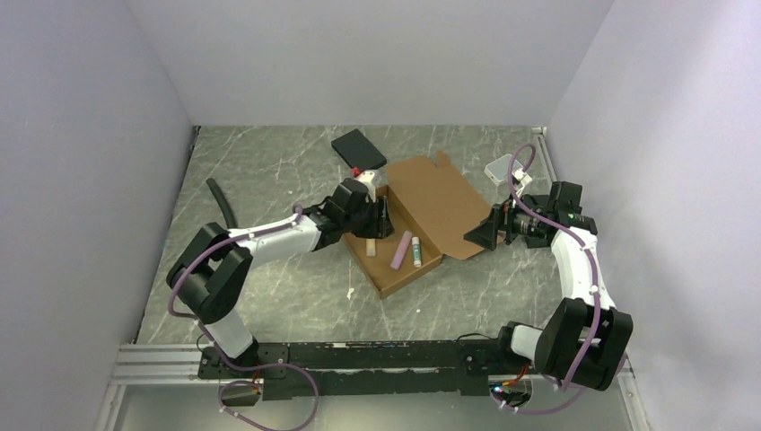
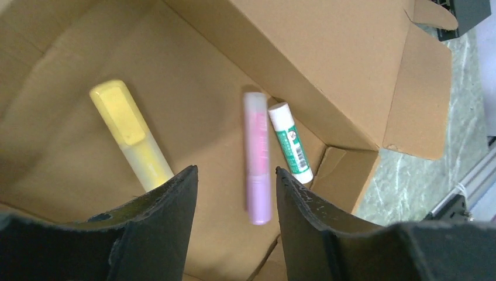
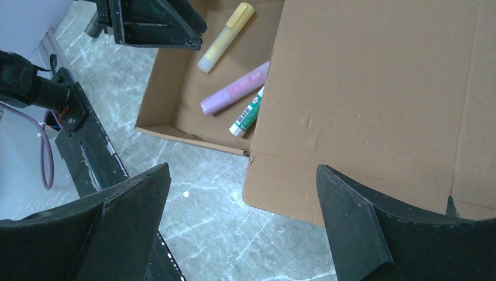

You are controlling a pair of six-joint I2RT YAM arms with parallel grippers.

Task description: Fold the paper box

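The brown paper box (image 1: 440, 202) lies mid-table with its tray walls up and its lid leaning open to the right. In the tray lie a yellow highlighter (image 2: 131, 137), a pink marker (image 2: 257, 158) and a green-and-white glue stick (image 2: 290, 142). My left gripper (image 1: 381, 220) is open and empty, hovering over the tray's left side, with the pink marker below the gap in the left wrist view (image 2: 236, 175). My right gripper (image 1: 480, 235) is open and empty at the lid's (image 3: 380, 88) right edge. In the right wrist view (image 3: 243, 170) the lid's corner sits between the fingers.
A flat black slab (image 1: 359, 148) lies behind the box. A small translucent container (image 1: 499, 169) sits at the back right. A black tube (image 1: 220, 202) lies at the left. Walls enclose three sides.
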